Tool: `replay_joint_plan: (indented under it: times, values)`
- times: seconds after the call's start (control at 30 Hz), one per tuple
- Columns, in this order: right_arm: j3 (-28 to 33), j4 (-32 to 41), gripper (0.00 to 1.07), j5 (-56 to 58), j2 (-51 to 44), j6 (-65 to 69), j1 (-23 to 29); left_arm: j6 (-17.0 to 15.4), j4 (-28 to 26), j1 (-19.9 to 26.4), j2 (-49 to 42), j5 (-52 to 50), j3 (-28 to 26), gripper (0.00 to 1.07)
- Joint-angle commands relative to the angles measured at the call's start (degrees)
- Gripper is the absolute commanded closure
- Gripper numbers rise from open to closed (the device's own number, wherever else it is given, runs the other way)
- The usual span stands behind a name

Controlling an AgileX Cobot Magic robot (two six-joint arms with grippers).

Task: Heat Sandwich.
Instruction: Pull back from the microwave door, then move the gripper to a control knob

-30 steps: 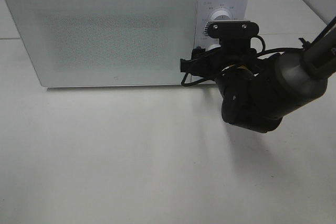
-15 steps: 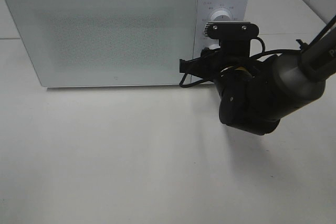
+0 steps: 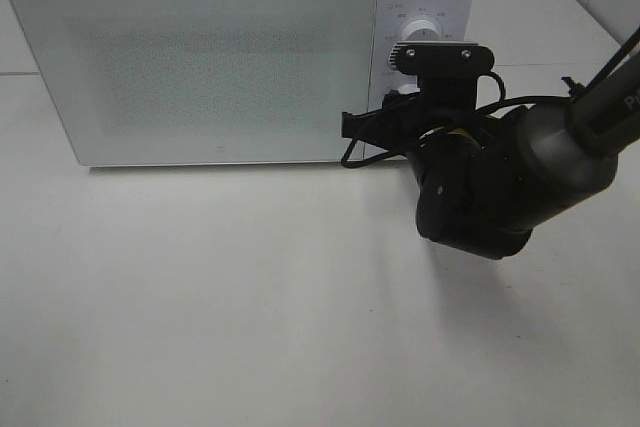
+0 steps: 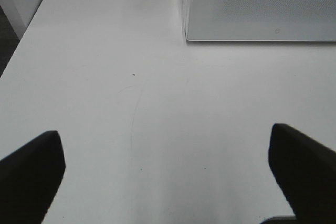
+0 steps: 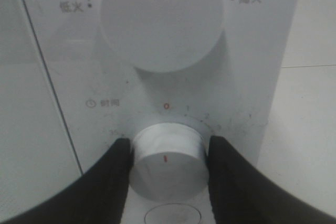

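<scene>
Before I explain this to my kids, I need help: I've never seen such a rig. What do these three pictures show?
It is a two-armed robot at a white table. The high camera looks down on a closed microwave and the right arm. The other two cameras ride on the wrists. The left gripper is open above the table, holding nothing. The right gripper clasps the timer dial, beneath another dial. No sandwich shows; the frosted door hides the inside.

The high exterior camera looks down on the microwave [image 3: 200, 57] and table [image 3: 200, 297]. The right wrist camera faces the timer dial [image 5: 167, 161] close up. The left wrist camera views the table and the microwave's corner.
</scene>
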Motion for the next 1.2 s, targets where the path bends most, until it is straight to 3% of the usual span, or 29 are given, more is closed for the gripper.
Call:
replay_joint_plan:
  times: [0.03, 0.27, 0.7, 1.2]
  values:
    - [-0.46, -0.92, 1.02, -2.69, -0.4, 2.52, 0.06, 0.06, -0.57, -0.29, -1.26, -0.74, 0.06, 0.09]
    - [-0.46, -0.97, 1.06, -2.75, -0.4, 10.83, 0.06, 0.06, -0.57, -0.29, -1.26, -0.74, 0.06, 0.09]
    - [-0.46, -4.18, 1.06, -6.47, -0.4, 44.81, 0.06, 0.06, -0.57, -0.29, -1.26, -0.74, 0.06, 0.09]
    - [-0.46, -5.21, 1.06, -11.23, 0.0, 74.71, 0.06, 0.06, -0.57, -0.29, -1.26, -0.74, 0.06, 0.09]
